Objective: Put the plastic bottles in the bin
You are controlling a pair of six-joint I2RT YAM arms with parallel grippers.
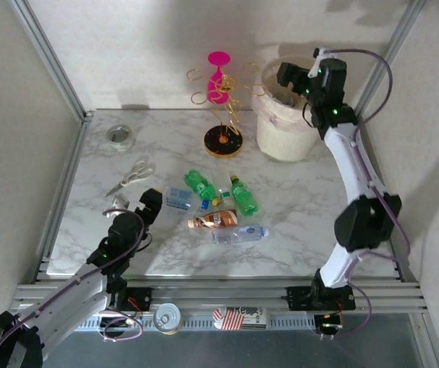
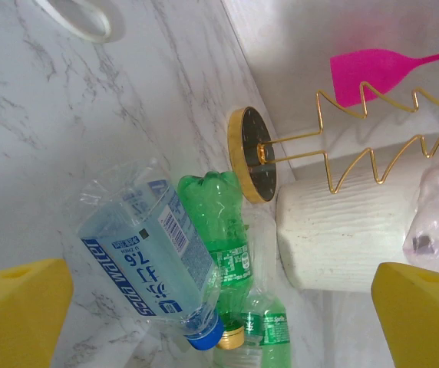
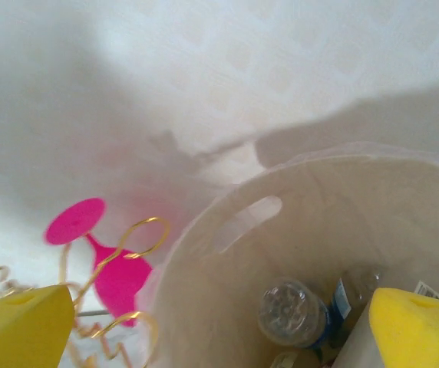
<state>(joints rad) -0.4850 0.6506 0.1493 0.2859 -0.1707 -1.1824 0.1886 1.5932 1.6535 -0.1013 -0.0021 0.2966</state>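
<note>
Several plastic bottles lie mid-table: a clear blue-labelled one (image 1: 178, 201), two green ones (image 1: 200, 184) (image 1: 243, 197), an orange-brown one (image 1: 213, 221) and another clear one (image 1: 239, 234). My left gripper (image 1: 152, 203) is open just left of the blue-labelled bottle (image 2: 146, 257), which lies ahead between its yellow pads (image 2: 12, 307), apart from them. A green bottle (image 2: 223, 230) lies behind it. The cream-white bin (image 1: 285, 134) stands at the back right. My right gripper (image 1: 292, 80) hovers open over its rim (image 3: 227, 222) with nothing held. Clear bottles (image 3: 292, 310) lie at the bin's bottom.
A gold wire stand (image 1: 223, 115) with a pink glass is just left of the bin. A clear tape roll (image 1: 120, 136) and scissors (image 1: 131, 176) lie at the left. A silver tin can (image 1: 166, 317) rests on the front rail. Frame posts stand at the back corners.
</note>
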